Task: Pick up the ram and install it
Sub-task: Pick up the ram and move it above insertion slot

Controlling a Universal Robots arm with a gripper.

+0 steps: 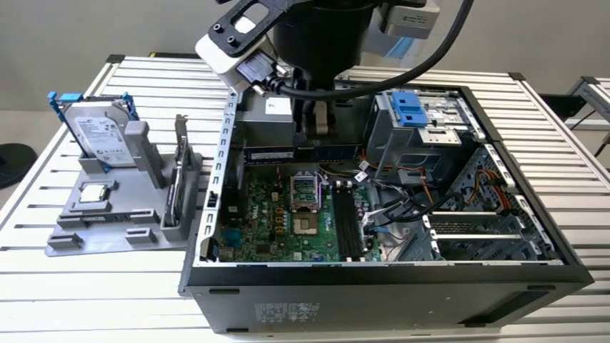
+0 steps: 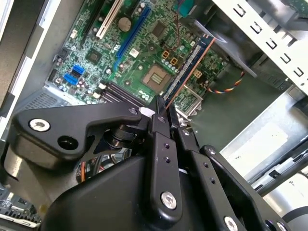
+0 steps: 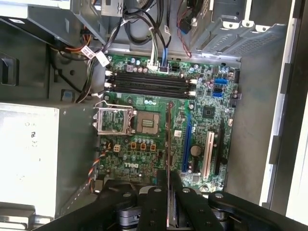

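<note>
While the hand [image 2: 161,103] pinches the ram [image 2: 191,61], it hangs inside the open computer box [image 1: 381,289], maybe above the green board [image 3: 214,127].

A slatted pale metal bench [image 1: 86,300] carried an open black computer case [image 1: 381,304] and, just beside it toward the exterior view's left, a grey plastic holder [image 1: 114,232].

Bright even light, soft shadows inside case [image 1: 381,296], glare on table [image 1: 105,300]
</note>
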